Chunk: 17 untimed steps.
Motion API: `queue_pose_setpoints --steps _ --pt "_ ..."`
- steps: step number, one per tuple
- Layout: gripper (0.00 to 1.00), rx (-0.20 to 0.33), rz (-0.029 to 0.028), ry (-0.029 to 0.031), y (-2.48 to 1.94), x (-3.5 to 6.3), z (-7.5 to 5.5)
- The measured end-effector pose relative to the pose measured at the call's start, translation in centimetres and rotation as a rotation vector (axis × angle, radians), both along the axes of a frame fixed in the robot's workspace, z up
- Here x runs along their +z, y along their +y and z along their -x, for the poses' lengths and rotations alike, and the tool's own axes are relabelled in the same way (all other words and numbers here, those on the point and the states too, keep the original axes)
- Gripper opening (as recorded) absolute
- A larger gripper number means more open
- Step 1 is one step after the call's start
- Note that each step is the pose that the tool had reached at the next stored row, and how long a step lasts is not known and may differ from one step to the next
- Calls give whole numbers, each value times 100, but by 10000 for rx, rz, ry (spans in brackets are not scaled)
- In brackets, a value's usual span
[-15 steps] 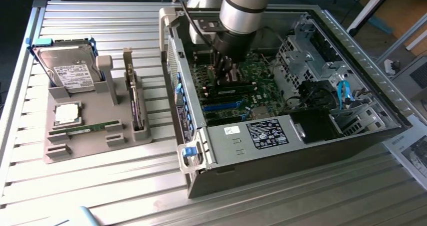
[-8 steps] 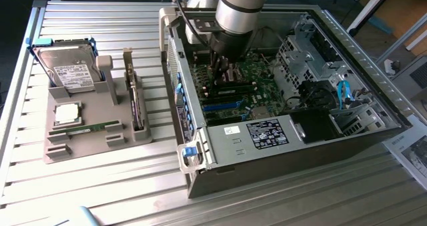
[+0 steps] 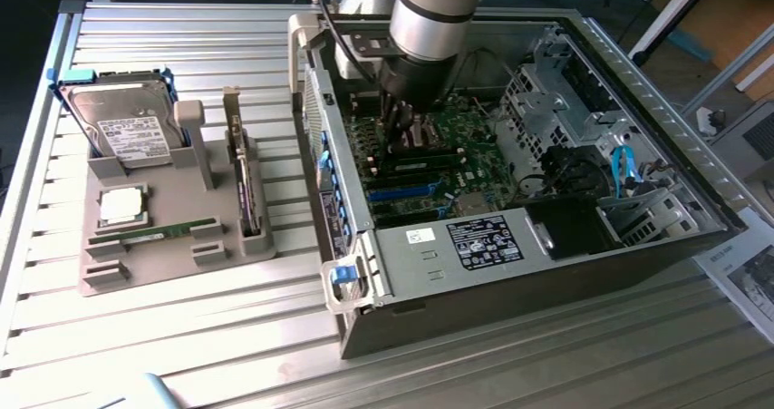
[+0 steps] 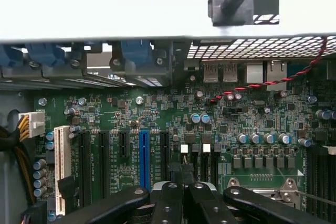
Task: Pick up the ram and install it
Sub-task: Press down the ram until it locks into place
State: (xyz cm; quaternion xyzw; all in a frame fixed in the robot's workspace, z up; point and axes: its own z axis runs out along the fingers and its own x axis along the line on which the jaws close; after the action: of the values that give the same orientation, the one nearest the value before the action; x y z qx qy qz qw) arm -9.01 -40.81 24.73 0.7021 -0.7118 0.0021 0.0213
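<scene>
Open computer case [image 3: 508,246] lies on the slatted table [image 3: 181,336], arm reaching inside over the green motherboard [image 4: 157,114]. Grey parts tray [image 3: 158,246] sits at the exterior view's left, well apart from the case. Gripper [image 4: 184,182] hangs just above the board, fingers clenched together, grasping nothing visible. The ram [image 3: 151,236] stands on edge in the tray, beside the silver processor [image 3: 122,206].

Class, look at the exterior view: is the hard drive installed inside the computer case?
No, the hard drive stands in the grey holder tray, outside the computer case.
</scene>
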Motion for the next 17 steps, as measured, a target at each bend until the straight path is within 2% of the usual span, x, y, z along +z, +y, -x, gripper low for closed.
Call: queue_pose_setpoints --steps 9,13,17 --pt "11 1 -3 0 4 -70 16" --pt "11 0 -2 0 4 -71 17" --pt "11 0 -4 -1 25 -77 30"
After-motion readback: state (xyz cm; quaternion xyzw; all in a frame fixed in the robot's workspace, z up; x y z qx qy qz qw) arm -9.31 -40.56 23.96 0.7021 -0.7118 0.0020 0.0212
